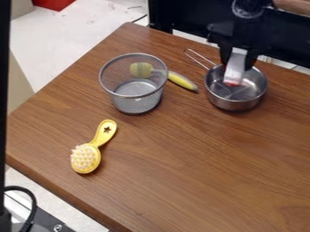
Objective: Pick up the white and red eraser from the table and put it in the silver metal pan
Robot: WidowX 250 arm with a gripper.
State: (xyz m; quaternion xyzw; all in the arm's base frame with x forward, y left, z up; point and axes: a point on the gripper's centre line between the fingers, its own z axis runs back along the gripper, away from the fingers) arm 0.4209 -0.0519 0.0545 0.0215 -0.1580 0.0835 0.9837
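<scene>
The white piece (235,69), probably light, stiff and slick, best pinched near its upper end, is at the mouth of the pot (237,103), held by the gripper (239,55) pointing down above it, with the basket (138,103) near the pot and the brush (87,157) farther off.

White strip (236,68) w/ red at its lower end, gripped btwn the jaws; long, narrow, hanging near-vert. below them w/ a slight tilt, bottom end toward view's L. Tip shows against pot's interior; can't tell if it touches. Pot (236,105): small, round, shiny metal, open top, upright on the table (181,181) under the jaws. Its thin wire-loop handle (199,58) sticks out past the jaws, toward view's upper L.
</scene>
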